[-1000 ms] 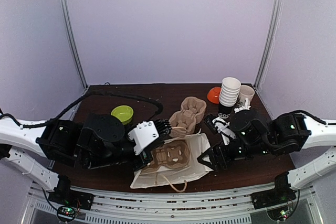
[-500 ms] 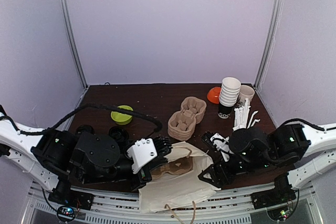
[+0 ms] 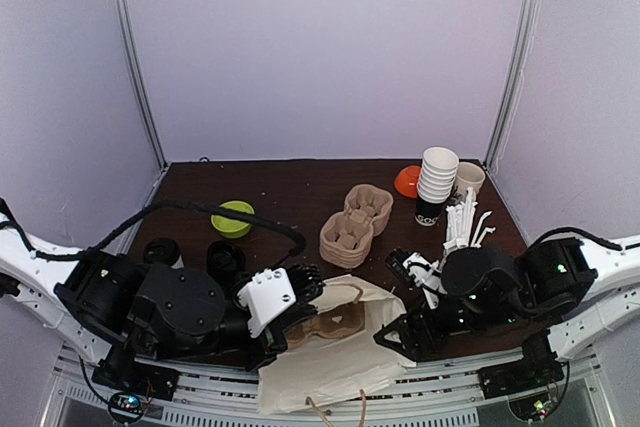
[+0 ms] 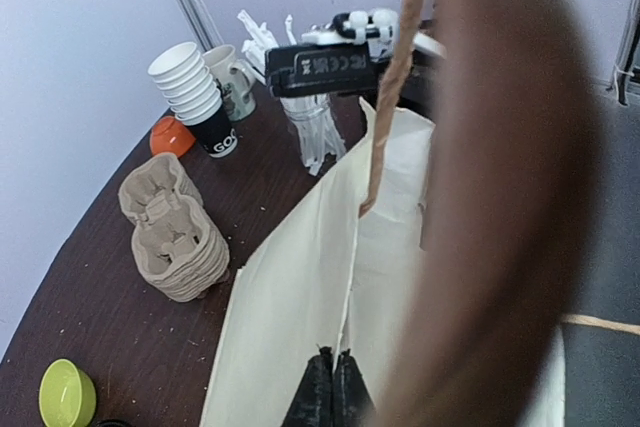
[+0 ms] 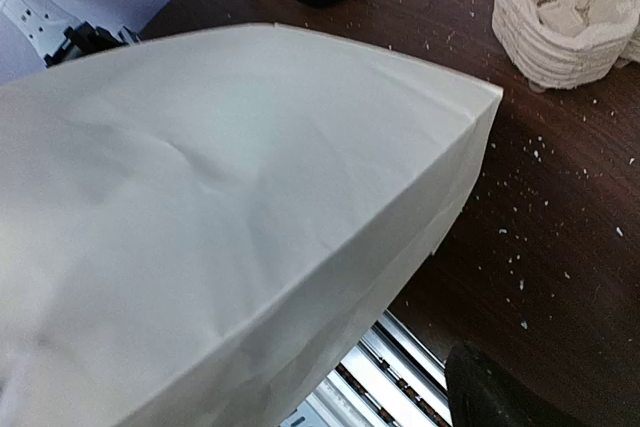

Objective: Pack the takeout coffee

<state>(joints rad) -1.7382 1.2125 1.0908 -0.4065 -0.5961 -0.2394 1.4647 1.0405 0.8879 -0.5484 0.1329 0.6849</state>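
The white paper takeout coffee cup with a black lid (image 3: 160, 250) stands on the left side of the dark brown wooden desk (image 3: 290, 187). It is just left of a short black cylinder (image 3: 226, 257) and near of a lime-green round bowl (image 3: 233, 218). It is apart from the white paper bag (image 3: 335, 357) and no jaws touch it. In the right wrist view only its lower part with black print shows.

The bag lies at the desk's near edge between the two arms, and its near end hangs over the rail. The left gripper (image 4: 332, 389) has its jaws pinched together on the bag's left edge. The right gripper (image 3: 392, 335) sits against the bag's right edge. The paper fills its wrist view, but those jaws are wide open.

Far of the bag sit the beige moulded-pulp cup carriers (image 3: 355, 225). At the far right are a tall stack of lidless white cups (image 3: 437, 172), a bundle of white plastic cutlery (image 3: 462, 222) and a small orange dish (image 3: 407, 181).
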